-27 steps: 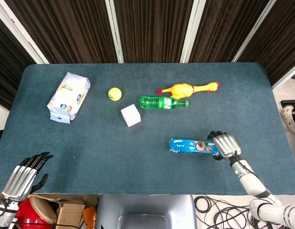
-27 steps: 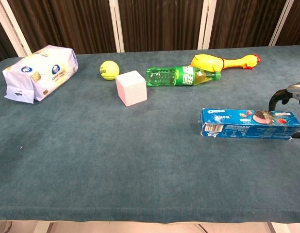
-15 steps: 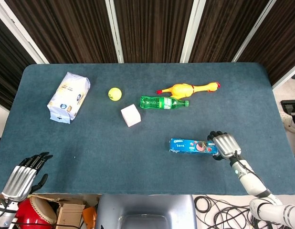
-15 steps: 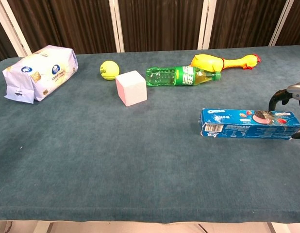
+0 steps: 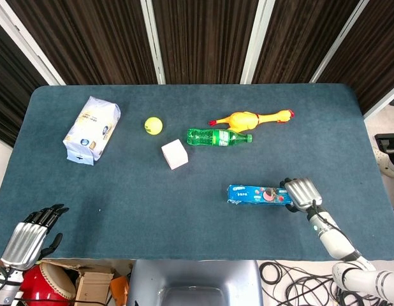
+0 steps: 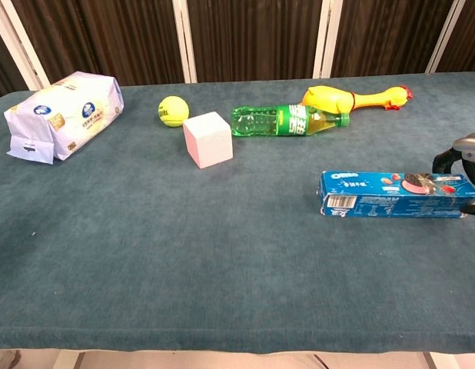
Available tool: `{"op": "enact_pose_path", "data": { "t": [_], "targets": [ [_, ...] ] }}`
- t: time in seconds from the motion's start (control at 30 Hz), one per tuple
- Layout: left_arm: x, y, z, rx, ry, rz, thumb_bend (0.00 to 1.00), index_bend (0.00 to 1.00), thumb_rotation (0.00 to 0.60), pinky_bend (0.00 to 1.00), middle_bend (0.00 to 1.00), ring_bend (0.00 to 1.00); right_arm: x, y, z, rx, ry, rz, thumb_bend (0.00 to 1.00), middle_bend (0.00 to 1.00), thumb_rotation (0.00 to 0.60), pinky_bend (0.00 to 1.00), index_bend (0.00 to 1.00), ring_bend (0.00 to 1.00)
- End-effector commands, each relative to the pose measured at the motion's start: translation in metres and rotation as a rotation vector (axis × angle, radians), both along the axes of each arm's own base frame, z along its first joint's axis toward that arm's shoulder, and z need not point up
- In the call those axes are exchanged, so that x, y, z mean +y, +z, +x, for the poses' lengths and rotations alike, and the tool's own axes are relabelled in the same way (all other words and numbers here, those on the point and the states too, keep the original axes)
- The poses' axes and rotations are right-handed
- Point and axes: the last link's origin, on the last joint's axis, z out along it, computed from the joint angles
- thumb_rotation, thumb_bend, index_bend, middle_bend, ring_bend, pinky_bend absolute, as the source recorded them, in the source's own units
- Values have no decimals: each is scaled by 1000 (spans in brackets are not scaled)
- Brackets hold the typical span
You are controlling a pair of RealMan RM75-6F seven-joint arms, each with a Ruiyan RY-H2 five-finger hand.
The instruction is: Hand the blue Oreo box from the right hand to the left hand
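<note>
The blue Oreo box (image 5: 254,194) (image 6: 391,194) lies lengthwise on the dark teal table (image 5: 184,217), right of centre and near the front edge. My right hand (image 5: 302,193) (image 6: 462,154) grips the box's right end, fingers curled over the far side and thumb on the near side. In the chest view only the fingers and part of the back of the hand show at the right border. My left hand (image 5: 28,237) hangs off the table's front left corner, fingers apart and holding nothing; the chest view does not show it.
Further back lie a white tissue pack (image 5: 92,129), a yellow tennis ball (image 5: 153,125), a white cube (image 5: 175,153), a green bottle (image 5: 217,137) on its side and a yellow rubber chicken (image 5: 251,118). A red drum (image 5: 41,284) sits under the left corner.
The Oreo box has shifted slightly to the right and its right end has tipped a little as my right hand closed on it. The left hand has barely moved.
</note>
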Motion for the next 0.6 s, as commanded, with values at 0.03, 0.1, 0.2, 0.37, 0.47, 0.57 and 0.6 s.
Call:
{"op": "enact_pose_path", "data": {
  "t": [0.03,0.1,0.2,0.37,0.47,0.57,0.6],
  "targets": [
    [0,0,0,0,3,0,416,242,600,346,206,259,0,1,2,-18,11,-14,275,400,600,643,501,497],
    [0,0,0,0,5,-2,416,242,600,346,208,260,0,3,4,-39,21,-21,277,411,600,653,515,508],
    [-1,-1,0,1,7,-6,417,242,600,346,211,261,2,7,10,-66,42,-28,277,417,600,659,525,516],
    [-1,-3,0,7,9,-19,417,242,600,346,221,260,5,13,30,-94,95,-21,277,422,600,663,533,519],
    [-2,-4,1,6,8,-29,418,242,600,346,226,261,8,16,46,-108,132,-12,277,426,600,667,537,521],
    [-3,-4,1,1,9,-33,416,242,600,346,231,261,10,17,65,-145,157,9,276,429,600,670,541,524],
    [-3,-4,1,1,9,-32,417,242,600,346,232,261,10,17,71,-158,165,15,276,432,600,673,545,526]
  ]
}}
